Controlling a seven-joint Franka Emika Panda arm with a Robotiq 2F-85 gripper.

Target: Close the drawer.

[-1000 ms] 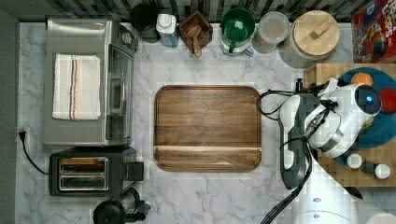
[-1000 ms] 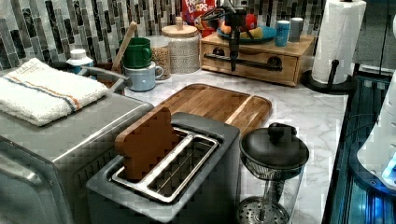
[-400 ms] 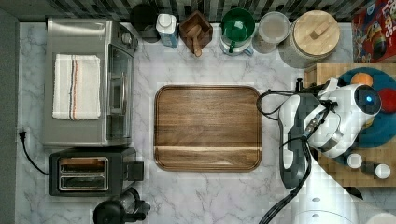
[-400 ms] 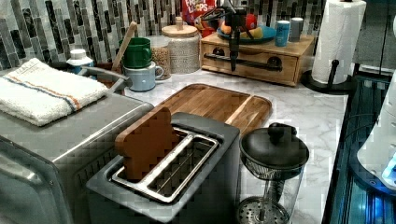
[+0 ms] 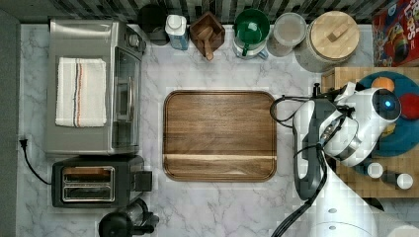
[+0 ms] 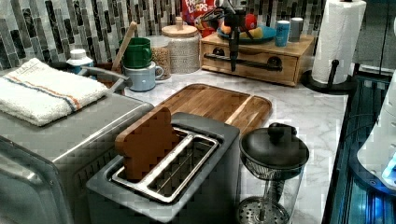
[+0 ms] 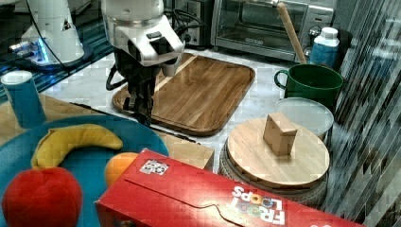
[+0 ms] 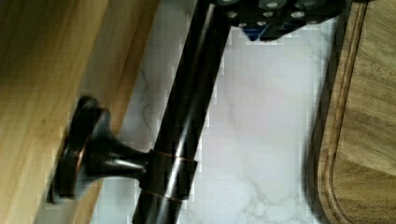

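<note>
Touching the drawer (image 6: 261,63): end effector (image 6: 233,65).

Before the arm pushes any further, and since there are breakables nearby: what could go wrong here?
The gripper sits at the dark bar handle of the drawer. It could slip off the round bar and strike the wooden front instead. A hard shove might also jolt the whole unit, so the blue plate of fruit and the blue cup standing on top could shift or tip.
</note>
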